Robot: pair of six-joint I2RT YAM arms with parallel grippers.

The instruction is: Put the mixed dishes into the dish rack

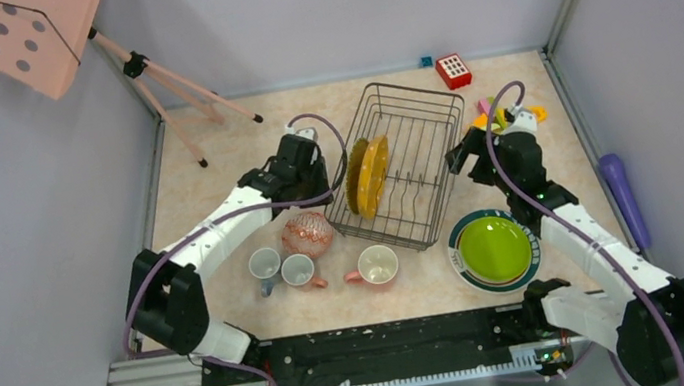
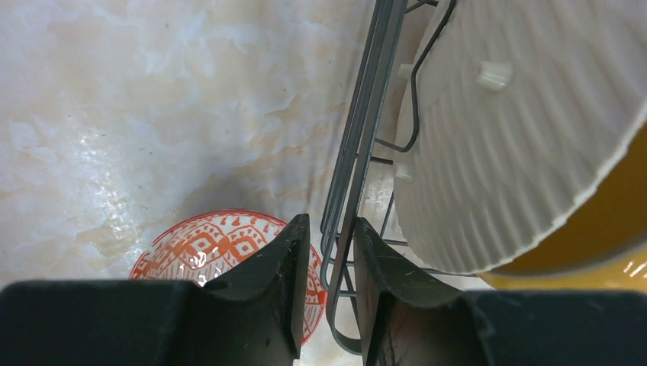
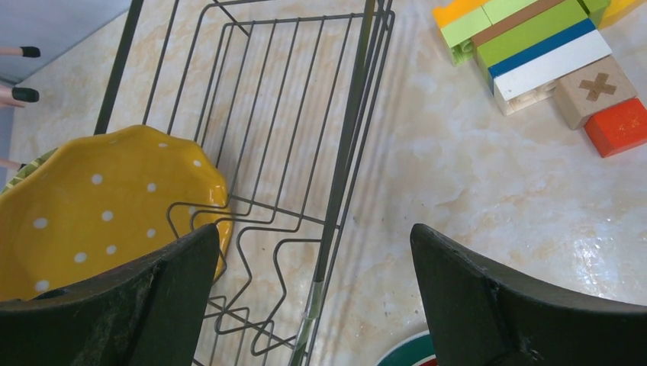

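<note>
Two plates racked, others on the table

Counted: one yellow ribbed plate [image 1: 374,173], white-dotted, and one green-patterned plate, stood on edge between the wavy dividers of the dark wire dish rack [image 1: 420,131]. Three mugs [image 1: 300,270] and one red-patterned bowl [image 1: 307,233] are set by its near-left corner. One lime-green plate [image 1: 494,249] is stacked on a green-rimmed white plate [image 1: 454,243] at the near right. One block [image 3: 597,86] is marked with a cross. The left gripper [image 2: 332,229] is narrowed about the rack's rim wire, and whether it clamps cannot be told. The right gripper [image 3: 314,232] is spread wide.
</note>
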